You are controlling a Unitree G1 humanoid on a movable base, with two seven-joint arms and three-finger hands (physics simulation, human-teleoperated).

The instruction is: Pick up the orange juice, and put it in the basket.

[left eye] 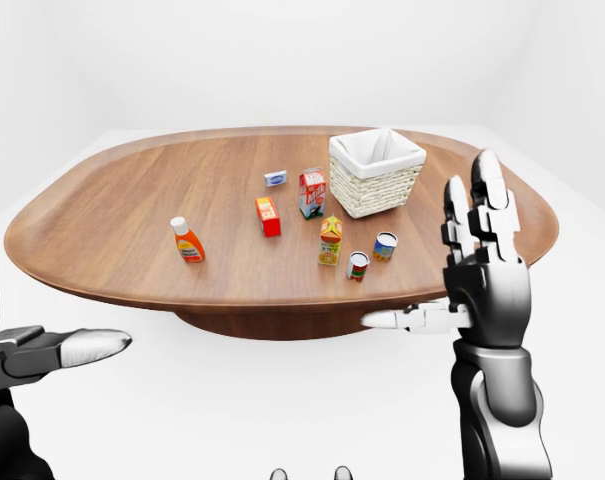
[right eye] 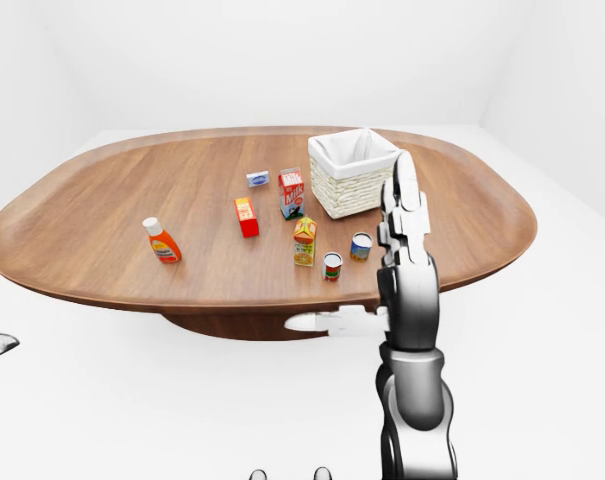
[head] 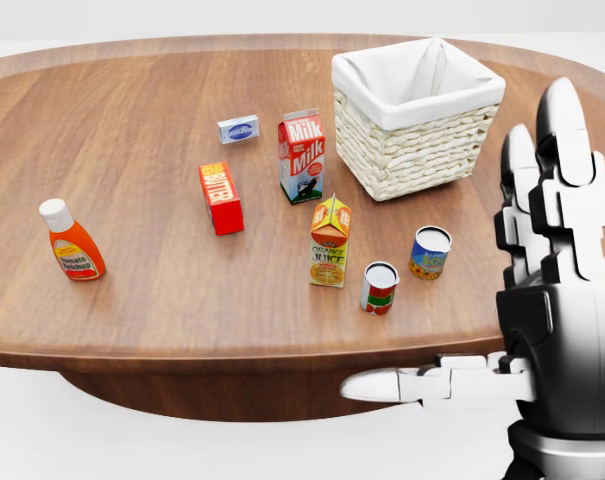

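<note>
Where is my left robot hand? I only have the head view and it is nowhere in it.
Observer: The left robot hand is low at the left edge of the left-eye view, below the table rim, fingers open.
Operator: Is it holding anything?
Observer: No, it is empty.
Operator: And my right wrist, which my view cuts off?
Observer: Below the right robot hand the forearm hangs straight down, outside the table's edge, apart from the orange juice carton.
</note>
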